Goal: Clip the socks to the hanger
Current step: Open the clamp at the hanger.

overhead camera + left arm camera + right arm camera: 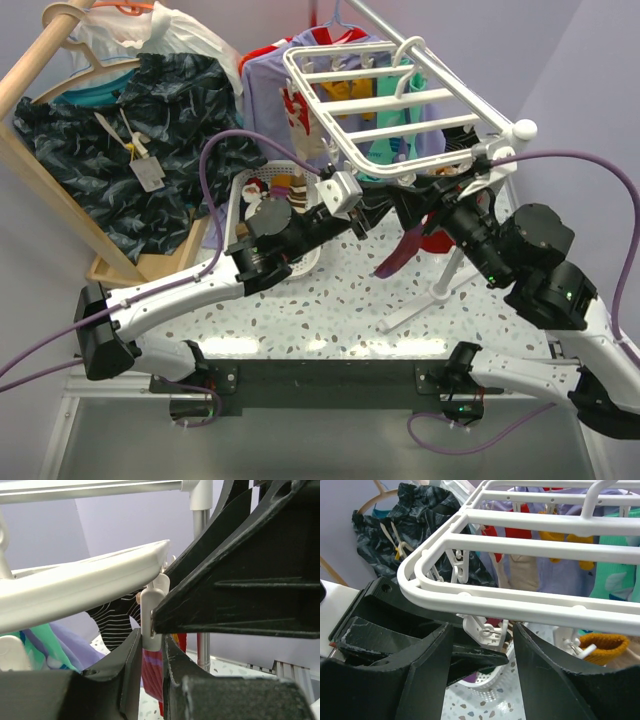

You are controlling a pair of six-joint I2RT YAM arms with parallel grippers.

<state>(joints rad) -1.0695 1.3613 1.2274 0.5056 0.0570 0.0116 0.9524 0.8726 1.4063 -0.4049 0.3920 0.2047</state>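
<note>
Under hanger (380, 104): left pincer (152, 640) clamped on clip (149, 610); right pincer (482, 630) apart; maroon sock (400, 252) mostly visible.

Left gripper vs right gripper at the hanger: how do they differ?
Left gripper is shut narrow on a white clip; right gripper stands partly open, gripping nothing. Left gripper reaches in from the left, right gripper from the right. Both are black, meeting under the hanger's near edge.

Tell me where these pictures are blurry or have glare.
Top external: sharp, with a glare band on the speckled white table. Left wrist: black fingers blurred up close, white plastic clip sharper. Right wrist: fingers soft, white plastic grid hanger crisp.
</note>
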